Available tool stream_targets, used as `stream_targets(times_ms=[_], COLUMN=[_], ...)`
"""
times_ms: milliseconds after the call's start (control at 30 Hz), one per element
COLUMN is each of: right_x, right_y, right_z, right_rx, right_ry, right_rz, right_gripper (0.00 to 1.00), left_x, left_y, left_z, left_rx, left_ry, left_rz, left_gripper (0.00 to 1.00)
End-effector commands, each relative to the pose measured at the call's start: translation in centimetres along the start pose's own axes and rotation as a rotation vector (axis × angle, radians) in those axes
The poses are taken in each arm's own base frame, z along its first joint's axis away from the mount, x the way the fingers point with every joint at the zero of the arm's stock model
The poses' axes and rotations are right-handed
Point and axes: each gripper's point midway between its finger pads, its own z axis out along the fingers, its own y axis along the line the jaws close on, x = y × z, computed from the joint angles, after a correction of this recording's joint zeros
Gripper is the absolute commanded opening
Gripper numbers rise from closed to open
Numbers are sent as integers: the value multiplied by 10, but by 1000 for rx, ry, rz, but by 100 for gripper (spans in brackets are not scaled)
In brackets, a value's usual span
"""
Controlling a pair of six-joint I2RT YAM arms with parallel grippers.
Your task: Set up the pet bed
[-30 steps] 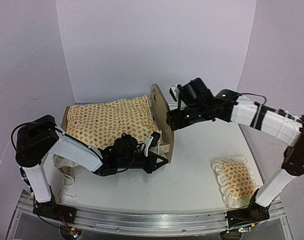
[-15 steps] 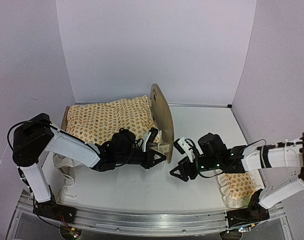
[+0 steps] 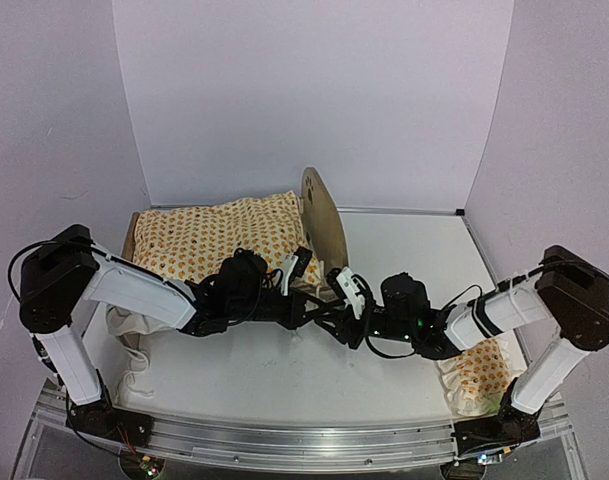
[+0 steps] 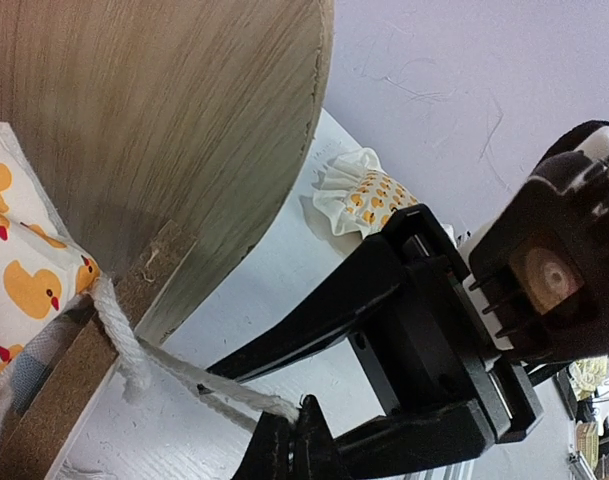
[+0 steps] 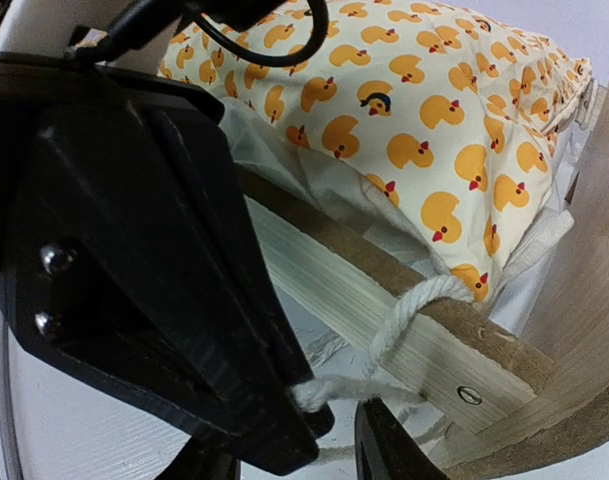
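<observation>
Lashing seems the step: the pet bed (image 3: pixel 319 215) stands well left of the pillow (image 3: pixel 474 372), my left gripper (image 4: pixel 296 425) pinching its cord (image 5: pixel 404 310), right gripper (image 5: pixel 294 450) spread just beside. Next I want a taut, careful handover.

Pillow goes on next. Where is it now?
Top view: the pillow lies near right on the table, partly under the right arm, apart from the bed.

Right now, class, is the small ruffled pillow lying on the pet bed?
No, the pillow lies on the table at the near right, well apart from the pet bed.
</observation>
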Motion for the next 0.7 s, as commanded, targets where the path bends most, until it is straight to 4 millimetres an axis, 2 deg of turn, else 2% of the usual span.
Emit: stream_targets(times_ms=[0,67,100,133,233,267,333,367,433,500,633,667], right_x=[-32,-35,-38,-42,-56,-55,-66,-71,-85,-104,-125,-129], right_y=[-6,-2,0,4,10,21,34,37,33,30,35,39], right_z=[1,2,1,-3,-11,-16,-27,-33,-46,-56,-49,-47], right_rx=[30,9,-5,-26,-69,-116,-184,-191,-171,-169,-250,-278], right_ry=[-141,-123,-103,-87,-6,54,89,96,74,28,73,85], right_rz=[28,63,95,144,392,508,653,702,776,811,889,901], right_gripper=[34,22,9,0,0,0,0,0,0,0,0,0], left_x=[-46,-46,-45,-45,-43,-41,-34,-29,-24,-21,-9,-1], left_y=[-36,-35,-33,-31,-20,-15,0,6,3,-1,-5,0], left_z=[-11,-11,-11,-11,-15,-18,-24,-28,-38,-44,-49,-45], left_rx=[88,82,73,63,8,-15,-87,-112,-163,-171,-187,-195], left_ry=[-95,-96,-96,-97,-112,-116,-130,-136,-199,-252,-326,-320], left_rz=[66,76,79,82,89,98,100,116,166,182,184,180], left_gripper=[0,0,0,0,10,19,35,41,50,52,55,56])
